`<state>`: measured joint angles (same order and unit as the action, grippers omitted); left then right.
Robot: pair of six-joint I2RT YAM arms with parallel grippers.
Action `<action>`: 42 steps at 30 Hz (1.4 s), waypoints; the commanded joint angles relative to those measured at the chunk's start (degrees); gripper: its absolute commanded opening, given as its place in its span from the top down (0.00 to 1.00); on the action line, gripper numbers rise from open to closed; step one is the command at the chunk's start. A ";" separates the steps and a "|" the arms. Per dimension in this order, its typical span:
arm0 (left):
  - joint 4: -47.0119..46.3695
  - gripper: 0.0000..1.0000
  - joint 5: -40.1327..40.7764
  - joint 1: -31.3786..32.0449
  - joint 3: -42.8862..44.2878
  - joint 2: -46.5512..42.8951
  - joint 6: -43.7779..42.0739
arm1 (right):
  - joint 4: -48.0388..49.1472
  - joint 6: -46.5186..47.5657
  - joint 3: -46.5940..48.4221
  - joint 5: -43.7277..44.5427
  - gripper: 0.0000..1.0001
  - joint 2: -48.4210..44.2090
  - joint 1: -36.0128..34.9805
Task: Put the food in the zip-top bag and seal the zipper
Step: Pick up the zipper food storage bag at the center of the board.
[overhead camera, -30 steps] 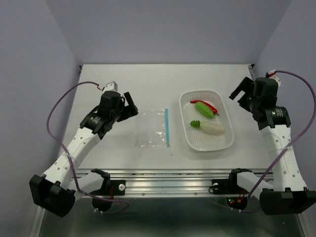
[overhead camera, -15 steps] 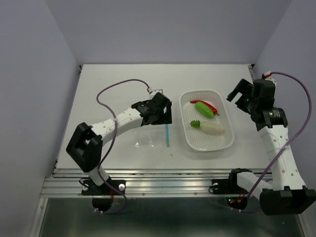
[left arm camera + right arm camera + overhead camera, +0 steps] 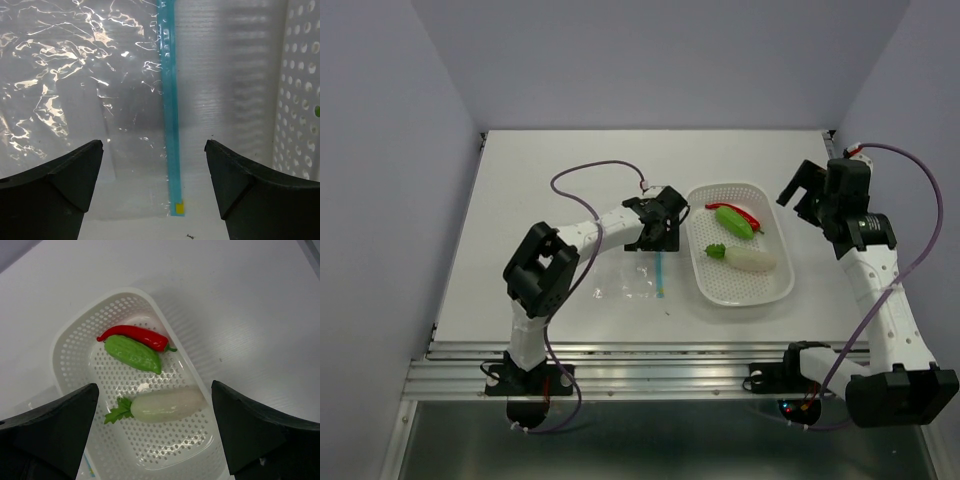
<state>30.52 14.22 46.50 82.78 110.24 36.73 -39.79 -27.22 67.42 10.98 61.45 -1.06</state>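
Left pincer [image 3: 154,144] spread wide and empty over a clear bag [image 3: 70,75] lying flat on the worktop [image 3: 535,180]; the bag's blue zipper [image 3: 169,115] faces a white basket [image 3: 745,292] holding radish [image 3: 167,404], cucumber [image 3: 132,353] and chili [image 3: 132,334]; right pincer [image 3: 154,385] wide apart and empty above them.

Left arm stretched forward, left tool [image 3: 154,145] gaping, pointing down; right arm raised, right tool [image 3: 155,387] gaping too.

Red chili [image 3: 132,335]; bumpy green cucumber [image 3: 132,354]; white radish [image 3: 167,405] with green leaves; white basket [image 3: 125,292] dotted with round holes; clear, glinting zip-top bag [image 3: 75,75], its zipper [image 3: 169,100] turquoise, yellow-tipped
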 commanded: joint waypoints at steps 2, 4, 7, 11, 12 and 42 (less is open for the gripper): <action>2.61 0.10 1.95 0.35 3.70 1.73 -0.78 | 3.23 1.21 -0.80 1.14 0.00 0.07 0.18; 2.96 0.13 2.22 0.35 4.23 2.79 -0.78 | 3.23 1.21 -0.97 1.23 0.00 -0.02 0.18; 3.57 0.18 3.09 0.35 4.76 3.84 -0.61 | 3.40 1.29 -1.24 1.32 0.00 -0.02 0.18; 3.49 0.21 3.36 0.35 4.76 4.99 -0.43 | 3.58 1.21 -1.67 1.32 0.00 0.07 0.18; 3.40 0.21 3.36 0.35 4.76 5.16 -0.43 | 3.58 1.21 -1.76 1.32 0.00 0.16 0.18; -0.20 0.57 0.37 -0.27 2.82 4.46 0.01 | 3.49 1.47 -2.20 1.59 0.00 1.65 0.18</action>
<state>31.53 15.00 46.48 85.45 117.25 36.47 -38.54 -26.74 65.47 11.62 62.96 -1.06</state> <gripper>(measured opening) 0.468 0.998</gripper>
